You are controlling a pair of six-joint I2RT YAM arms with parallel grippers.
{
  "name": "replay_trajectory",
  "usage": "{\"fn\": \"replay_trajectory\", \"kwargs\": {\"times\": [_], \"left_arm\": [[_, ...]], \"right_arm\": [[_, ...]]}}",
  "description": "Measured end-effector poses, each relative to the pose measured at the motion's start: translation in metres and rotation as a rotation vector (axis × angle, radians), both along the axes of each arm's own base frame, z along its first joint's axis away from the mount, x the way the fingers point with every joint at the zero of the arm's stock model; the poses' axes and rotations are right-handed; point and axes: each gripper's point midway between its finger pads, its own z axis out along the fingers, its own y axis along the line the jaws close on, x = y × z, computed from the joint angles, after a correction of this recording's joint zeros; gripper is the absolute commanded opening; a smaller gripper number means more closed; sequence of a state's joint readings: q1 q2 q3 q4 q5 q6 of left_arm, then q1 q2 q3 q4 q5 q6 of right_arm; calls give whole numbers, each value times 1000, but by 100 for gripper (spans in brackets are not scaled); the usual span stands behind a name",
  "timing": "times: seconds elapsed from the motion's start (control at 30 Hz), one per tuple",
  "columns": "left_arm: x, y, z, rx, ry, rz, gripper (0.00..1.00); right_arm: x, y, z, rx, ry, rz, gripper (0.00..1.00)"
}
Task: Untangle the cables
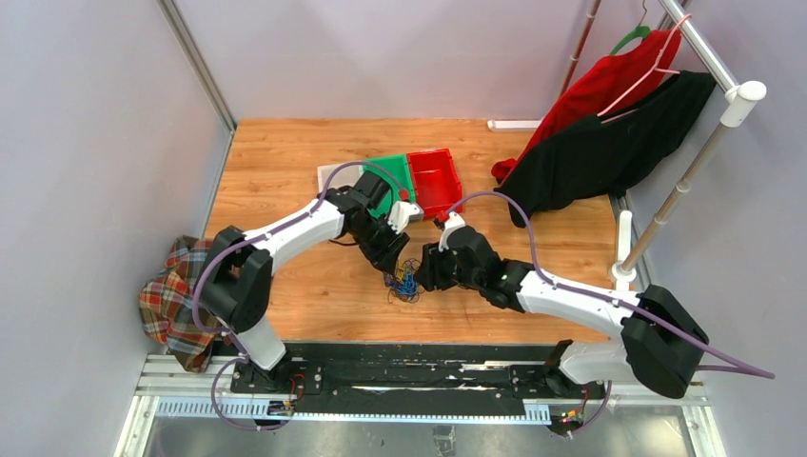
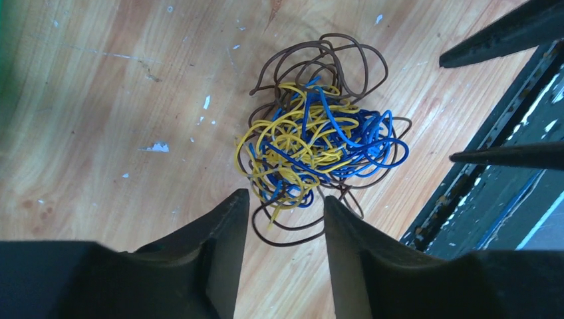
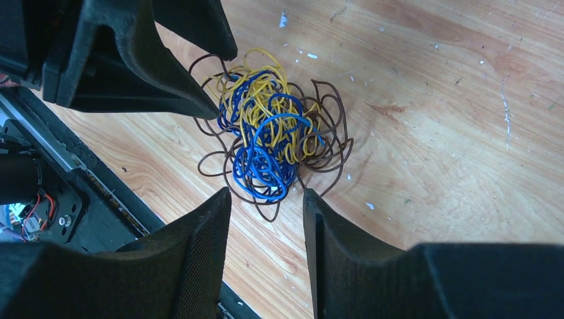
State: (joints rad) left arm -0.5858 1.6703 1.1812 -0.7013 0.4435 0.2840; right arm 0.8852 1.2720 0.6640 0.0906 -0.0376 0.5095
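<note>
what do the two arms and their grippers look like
Both the left arm and right arm have white links between bulky black joints, with a thick purple cable looping along each. The left gripper and right gripper each have two black, wedge-shaped fingers tapering to a point.

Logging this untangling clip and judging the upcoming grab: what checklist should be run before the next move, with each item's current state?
1. Cables resting on the table as one bundle: ok.
2. Left pincer jaws apart, empty: ok.
3. Right pincer jaws apart, empty: ok.
4. Pincers on opposite sides of the bundle, not touching each other: ok.
5. One loose loop singled out between the jaws: cannot tell.
6. Green bin and red bin apart from the bundle: ok.
</note>
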Motion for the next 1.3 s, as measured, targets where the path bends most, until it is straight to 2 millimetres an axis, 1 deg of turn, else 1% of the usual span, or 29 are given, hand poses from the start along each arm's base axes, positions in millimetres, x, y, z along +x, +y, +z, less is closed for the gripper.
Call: {"fn": "replay_trajectory", "kwargs": {"times": [0.03,0.07,0.2,0.23,0.3,0.4,0.47,0.53,0.63,0.73,0.9,1.07,1.3], "left_arm": [[0,0,0,0,0,0,51],[0,0,-1,0,0,3,46],[4,-1,-1,-6,-17,7,19],[5,-1,-1,-4,-20,7,14],[5,-1,-2,1,-18,5,6],[3,0,-1,5,-8,1,1],[1,0,2,1,-8,-2,1],[-2,2,10,-7,-14,-2,1],[-7,3,30,-39,-41,2,1],[-14,4,49,-74,-60,0,1],[-27,5,67,-107,-38,6,1],[-38,4,81,-137,-7,9,1],[-48,2,108,-193,-8,-1,1]], "right_arm": [[1,1,0,3,-1,0,42],[1,1,0,4,-2,-1,41],[2,4,-1,8,0,-3,36],[3,4,-2,7,2,-3,35],[2,5,-5,6,8,-2,34],[3,6,-6,5,10,-2,34],[5,8,-4,10,6,-2,35],[7,11,-1,18,-1,-1,41],[10,14,4,31,-13,0,47],[12,16,9,45,-33,3,51],[12,22,22,56,-103,28,53],[11,34,41,85,-193,63,53],[22,46,62,140,-289,68,53]]}}
